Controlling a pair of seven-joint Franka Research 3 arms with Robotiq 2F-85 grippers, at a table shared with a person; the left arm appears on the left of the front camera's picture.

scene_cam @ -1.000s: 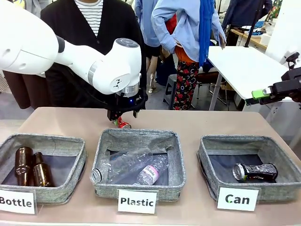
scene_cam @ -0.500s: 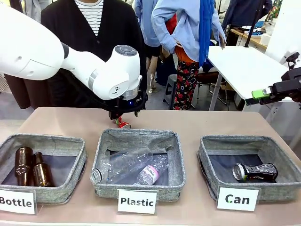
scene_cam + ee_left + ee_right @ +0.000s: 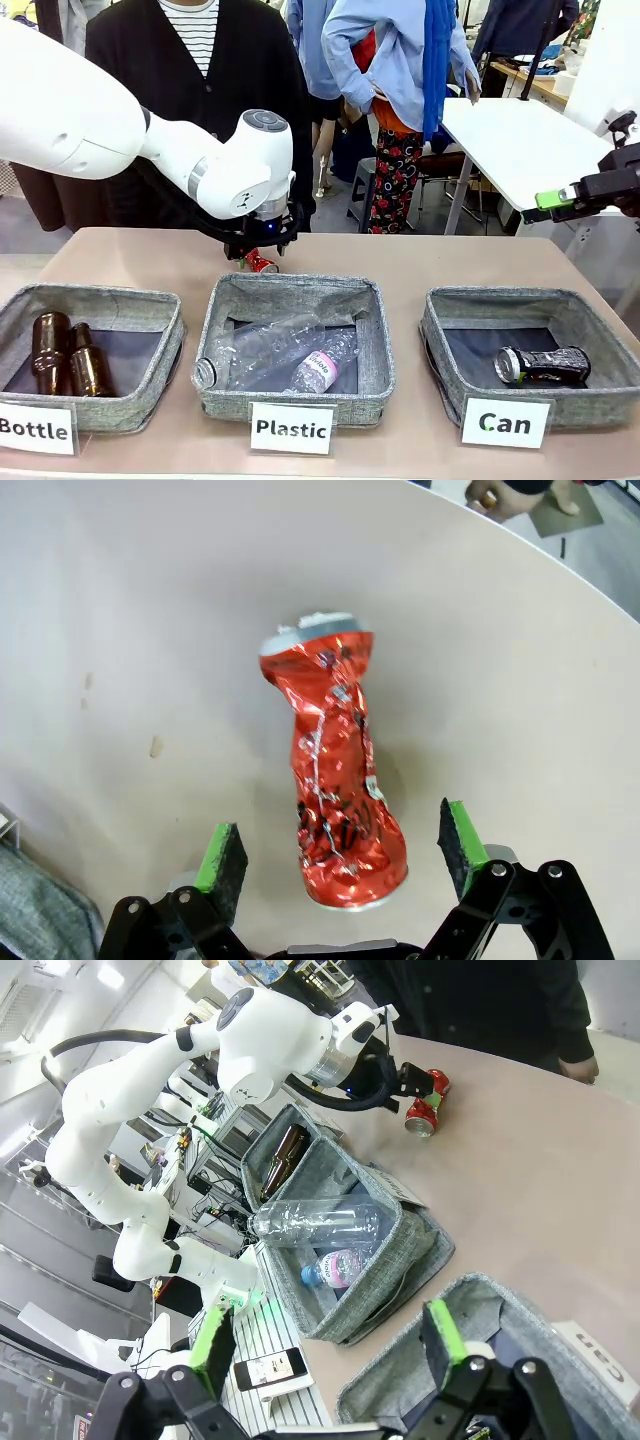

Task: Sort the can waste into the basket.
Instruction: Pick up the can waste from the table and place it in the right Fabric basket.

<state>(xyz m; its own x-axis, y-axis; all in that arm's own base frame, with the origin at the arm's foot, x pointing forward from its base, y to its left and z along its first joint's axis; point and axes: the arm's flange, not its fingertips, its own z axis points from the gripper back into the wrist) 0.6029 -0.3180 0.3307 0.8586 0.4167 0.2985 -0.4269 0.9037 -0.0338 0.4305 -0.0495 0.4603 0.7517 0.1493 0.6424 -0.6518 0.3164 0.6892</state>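
Your left tool (image 3: 335, 855) has dropped lower, pads spread wide astride the crushed red can (image 3: 333, 800) on the surface (image 3: 520, 680); closing comes next. The right tool (image 3: 325, 1345) hangs open, and the black can (image 3: 543, 365) already lies in the "Can" basket (image 3: 440, 345)

Left of centre, the left gripper (image 3: 254, 256) hangs over the red can (image 3: 261, 263) on the table (image 3: 450, 262). At lower right, the black can (image 3: 543, 365) lies in the "Can" basket (image 3: 436, 345).

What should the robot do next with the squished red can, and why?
Probably ease the left gripper a little lower, then close. Its green pads stand open either side of the red can, which lies on the table, not yet squeezed.
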